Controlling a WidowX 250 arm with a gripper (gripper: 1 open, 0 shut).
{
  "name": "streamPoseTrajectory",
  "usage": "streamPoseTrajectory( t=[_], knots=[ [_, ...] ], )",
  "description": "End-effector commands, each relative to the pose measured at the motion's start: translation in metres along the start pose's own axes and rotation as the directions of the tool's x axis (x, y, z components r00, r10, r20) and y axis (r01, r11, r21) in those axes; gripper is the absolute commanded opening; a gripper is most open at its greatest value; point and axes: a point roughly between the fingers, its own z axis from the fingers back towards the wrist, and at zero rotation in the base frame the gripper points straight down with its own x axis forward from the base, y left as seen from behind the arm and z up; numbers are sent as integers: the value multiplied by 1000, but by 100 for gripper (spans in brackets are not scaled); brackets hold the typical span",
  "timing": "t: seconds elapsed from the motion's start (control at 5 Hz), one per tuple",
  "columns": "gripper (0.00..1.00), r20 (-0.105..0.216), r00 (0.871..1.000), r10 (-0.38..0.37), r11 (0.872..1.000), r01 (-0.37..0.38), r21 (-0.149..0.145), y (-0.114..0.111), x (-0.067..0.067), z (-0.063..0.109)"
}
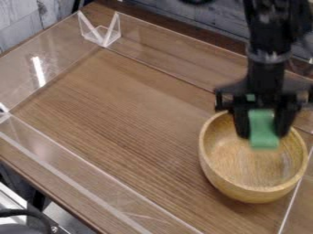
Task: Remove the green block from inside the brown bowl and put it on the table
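Green block held in the air over the brown bowl.

The gripper (262, 117) is clenched on the green block (262, 128), its 2 black fingers (240, 106) pressing the block from either side, and it points almost straight down from the dark arm that comes in from the top right. The block hangs upright between the fingers, clear of the wood, in front of the far rim of the brown bowl (232, 175) as the camera sees it; block and fingers are a little blurred. The bowl sits at the right of the table (123, 110), near the front edge, and its shallow inside shows only bare grain. Low clear plastic walls (49, 55) run along the table's edges, with 1 small clear stand (98, 29) at the far left corner.
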Motion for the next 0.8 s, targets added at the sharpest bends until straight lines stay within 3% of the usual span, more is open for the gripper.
streamPoseTrajectory(
  t=[0.0,0.2,0.4,0.6],
  knots=[
    [0,104,994,16,998,-10,-58,-1,38,49],
    [0,156,986,59,997,-49,-64,18,66,76],
    [0,186,977,108,992,-95,-78,27,78,79],
    [0,207,967,149,987,-131,-98,21,81,72]
  ],
)
